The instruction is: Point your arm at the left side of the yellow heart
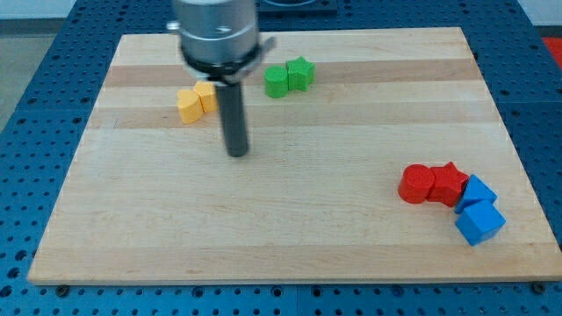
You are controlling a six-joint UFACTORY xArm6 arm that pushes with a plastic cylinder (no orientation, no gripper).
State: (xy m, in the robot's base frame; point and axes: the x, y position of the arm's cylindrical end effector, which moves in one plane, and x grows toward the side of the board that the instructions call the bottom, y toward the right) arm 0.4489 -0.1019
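Observation:
Two yellow blocks sit together near the view's top left: one (188, 104) on the left and one (206, 95) on the right, partly hidden behind the rod; I cannot tell which is the heart. My tip (237, 154) is moving over the board, below and to the right of the yellow pair, a short way apart from them.
Two green blocks (288, 77) touch each other near the top middle. At the right, a red cylinder (415, 184) and a red star (448, 184) adjoin two blue blocks (479, 211). The wooden board (290, 237) has edges on all sides.

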